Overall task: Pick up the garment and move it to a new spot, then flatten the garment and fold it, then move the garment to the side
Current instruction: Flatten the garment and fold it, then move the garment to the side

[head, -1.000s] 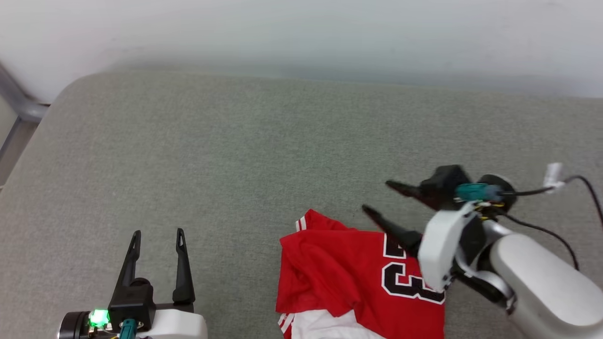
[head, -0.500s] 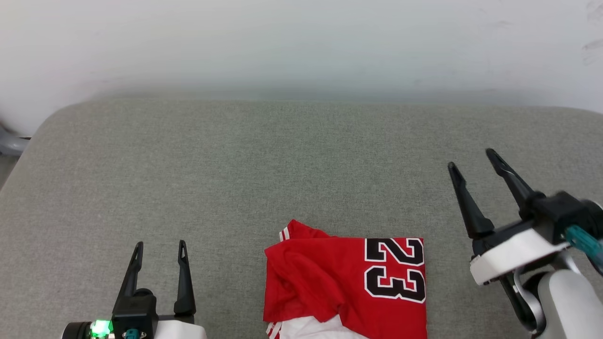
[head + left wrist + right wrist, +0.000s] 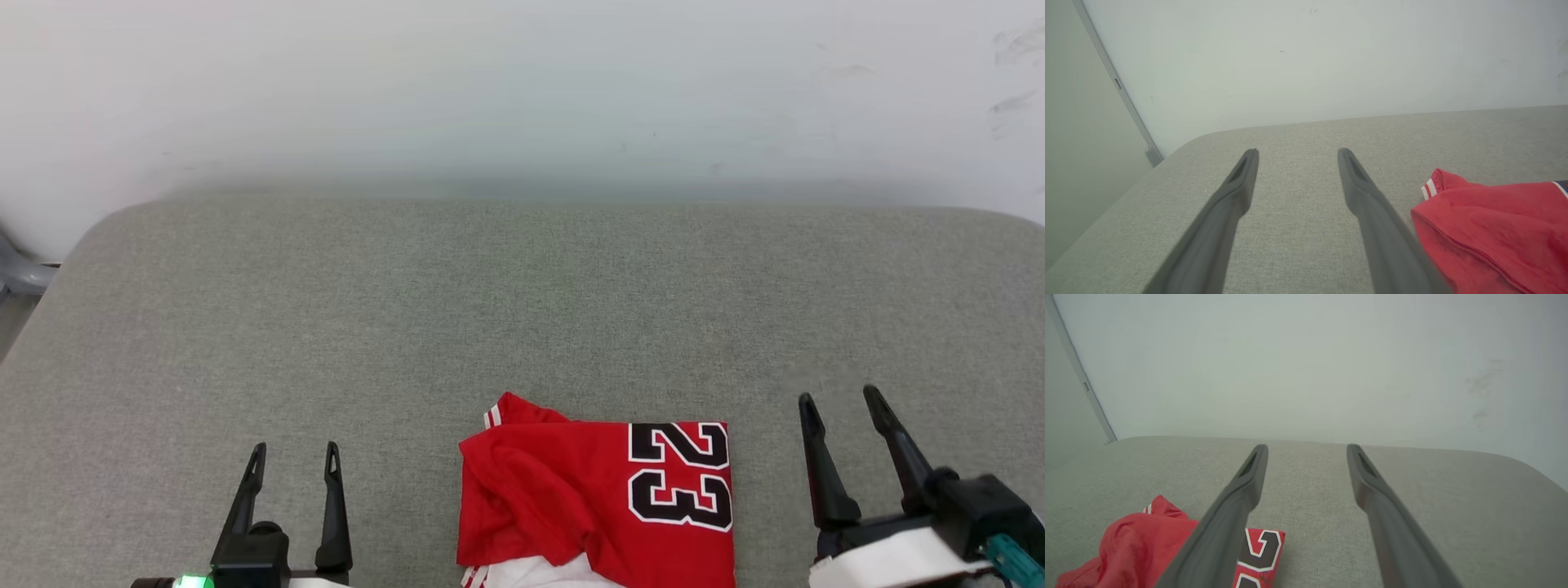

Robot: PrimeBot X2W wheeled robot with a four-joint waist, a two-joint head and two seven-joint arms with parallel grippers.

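The garment [image 3: 571, 506] is a red jersey with a black-and-white "23", folded into a rough square at the bottom middle of the head view, its lower part cut off by the frame. A striped sleeve edge pokes out at its top left corner. My left gripper [image 3: 295, 459] stands open to its left, apart from it, with nothing between the fingers. My right gripper [image 3: 841, 402] stands open to its right, also empty and clear of the cloth. The garment [image 3: 1494, 228] lies right of the left fingers, and the garment [image 3: 1135, 543] lies left of the right fingers.
The grey fabric-covered surface [image 3: 522, 310] stretches wide behind and beside the jersey, with rounded far corners. A pale wall [image 3: 522, 90] runs along its far edge. A grey metal frame piece [image 3: 20, 278] shows past the left corner.
My right gripper has drawn back from over the jersey to the lower right, fingers now pointing up the view. The camera has tilted, shifting the scene downward. The jersey lies released.
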